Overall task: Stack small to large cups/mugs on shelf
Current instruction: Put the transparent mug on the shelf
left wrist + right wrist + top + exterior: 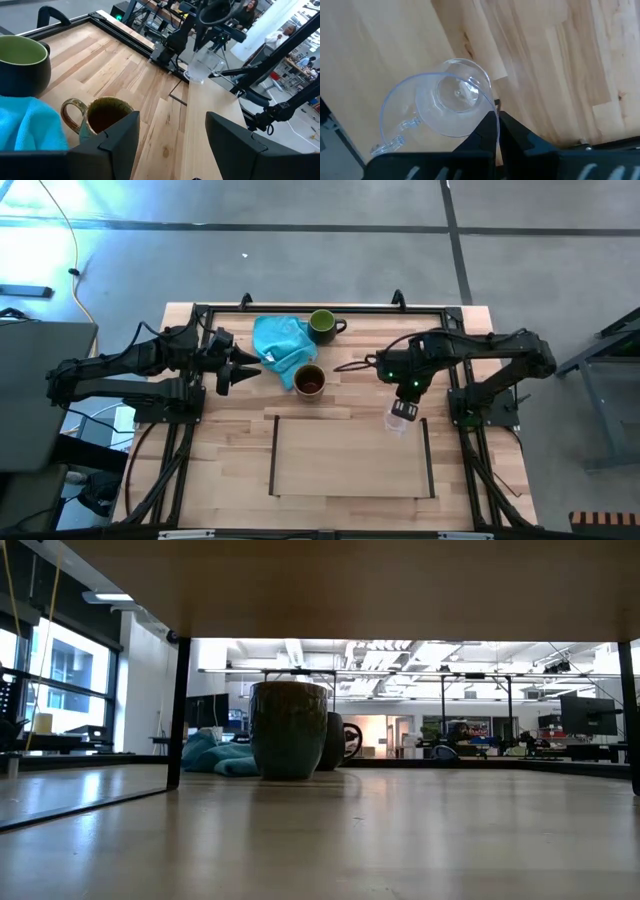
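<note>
Gripping the rim of the small clear glass cup (401,416), the right tool (407,392) has its two fingers pinched shut on the glass wall, as the right wrist view shows. From above, the cup hangs at the far right corner of the shelf (350,458), just beside the shelf's right rail; whether its base touches the board I cannot tell. In the right wrist view the glass cup (440,105) shows its small clear handle, with the pale board on one side below it and the striped planks of the desk (560,65) on the other.

Over on the left, the left tool (243,368) waits above the desk with its fingers spread open and nothing between them. It points toward the brown mug (309,380), which stands upright just past its tips, near the far edge of the shelf. Touching that mug is a crumpled turquoise cloth (280,343), and the green mug (323,325) stands upright at the cloth's far right edge, close to the far side of the desk.

From desk height the brown mug (289,728) stands in front, the other mug partly hidden behind it, and the cloth (215,755) lies to their left.
</note>
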You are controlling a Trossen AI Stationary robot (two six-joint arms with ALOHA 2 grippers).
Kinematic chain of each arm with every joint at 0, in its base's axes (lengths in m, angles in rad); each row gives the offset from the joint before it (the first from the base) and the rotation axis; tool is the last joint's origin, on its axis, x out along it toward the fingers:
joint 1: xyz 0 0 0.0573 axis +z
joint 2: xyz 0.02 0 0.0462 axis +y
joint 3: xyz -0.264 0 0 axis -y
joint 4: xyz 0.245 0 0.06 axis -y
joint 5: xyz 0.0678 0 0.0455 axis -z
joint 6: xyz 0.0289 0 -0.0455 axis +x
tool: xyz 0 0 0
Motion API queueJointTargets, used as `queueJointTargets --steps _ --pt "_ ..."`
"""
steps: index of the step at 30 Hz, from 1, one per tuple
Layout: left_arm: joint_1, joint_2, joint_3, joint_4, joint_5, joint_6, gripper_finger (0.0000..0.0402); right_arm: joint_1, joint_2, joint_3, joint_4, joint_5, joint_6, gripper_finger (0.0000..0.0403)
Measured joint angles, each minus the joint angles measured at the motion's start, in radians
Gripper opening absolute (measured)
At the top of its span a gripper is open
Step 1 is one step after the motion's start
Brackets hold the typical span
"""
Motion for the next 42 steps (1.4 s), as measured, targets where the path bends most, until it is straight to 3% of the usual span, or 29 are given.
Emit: queueJointTargets --steps 18,42 --pt "0.000 0.000 0.000 0.000 0.000 -0.001 0.0215 0.151 0.000 0.000 0.048 0.000 0.208 0.0000" --pt "0.000 0.000 0.000 0.001 0.000 -0.009 0.0215 0.281 0.000 0.000 0.078 0.032 0.344 0.0000"
